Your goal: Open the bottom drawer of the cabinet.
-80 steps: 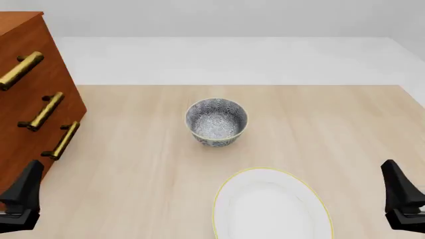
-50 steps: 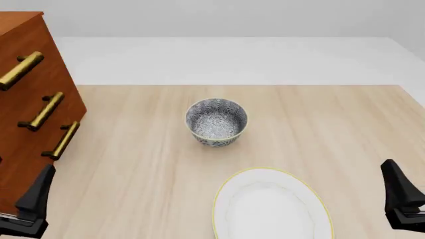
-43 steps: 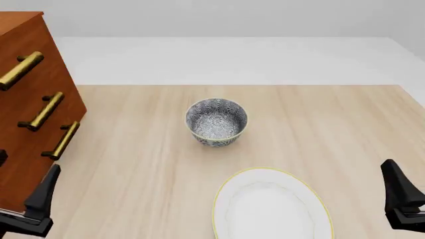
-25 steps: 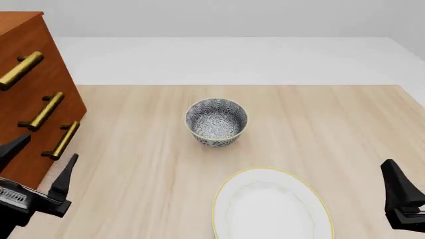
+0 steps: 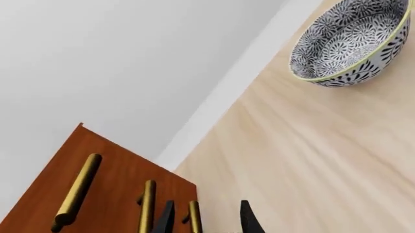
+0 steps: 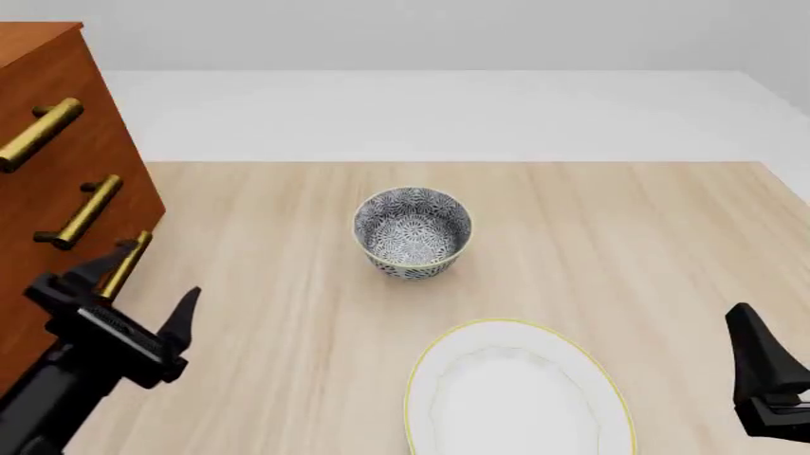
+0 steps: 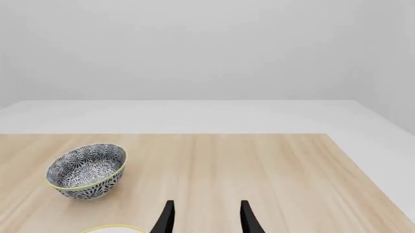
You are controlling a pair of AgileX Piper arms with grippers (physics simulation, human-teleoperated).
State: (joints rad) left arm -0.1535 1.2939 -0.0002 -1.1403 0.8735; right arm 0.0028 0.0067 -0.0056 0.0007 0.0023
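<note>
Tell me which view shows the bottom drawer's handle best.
The front view: the bottom drawer's handle shows nearly whole, just ahead of the left gripper. The left wrist view shows only part of it; the right wrist view shows none.

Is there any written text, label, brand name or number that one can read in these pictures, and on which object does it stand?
None: no readable text shows in any view.
The cabinet carries only brass handles.
The bowl bears a dark leaf-like pattern, no letters.
The plate is plain white with a yellow rim.
The left gripper and right gripper show no markings.
</note>
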